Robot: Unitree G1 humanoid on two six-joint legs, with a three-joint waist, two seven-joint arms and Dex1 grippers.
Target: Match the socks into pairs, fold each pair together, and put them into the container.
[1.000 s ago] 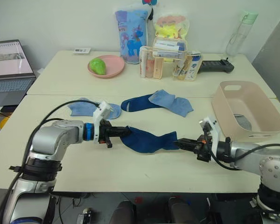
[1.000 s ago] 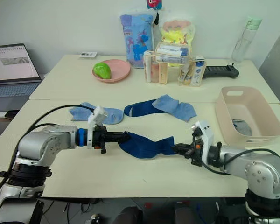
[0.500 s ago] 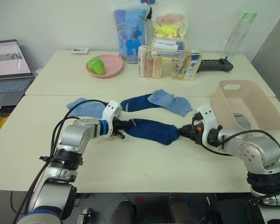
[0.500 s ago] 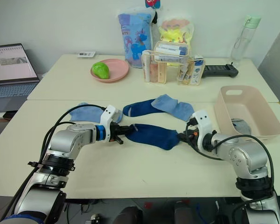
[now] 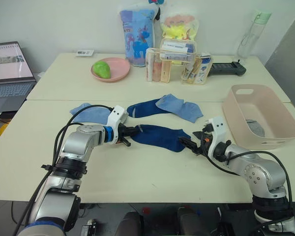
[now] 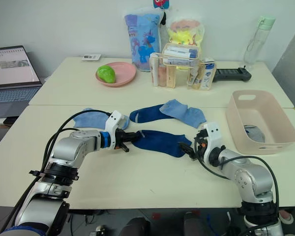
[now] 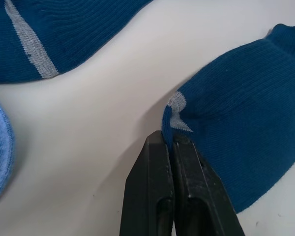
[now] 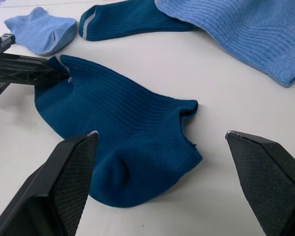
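A dark navy sock (image 5: 160,136) lies flat mid-table. My left gripper (image 5: 131,132) is shut on its striped toe end. My right gripper (image 5: 189,144) stands open at the sock's cuff end, and its fingers (image 8: 64,172) are spread either side of the cuff without touching it. Behind lies a second navy sock (image 5: 141,108), partly under a light blue sock (image 5: 181,107). Another light blue sock (image 5: 88,113) lies behind my left arm. The pale pink container (image 5: 280,118) stands at the right with a grey sock (image 5: 256,128) inside.
At the back stand a pink plate (image 5: 119,69) with a green fruit, a clear organiser (image 5: 173,61), two bags, a black device (image 5: 227,70) and a bottle (image 5: 250,34). A laptop (image 5: 10,69) sits on the far left.
My right gripper has opened and let go of the navy sock's cuff end, which now rests on the table. The left gripper keeps hold of the toe end.
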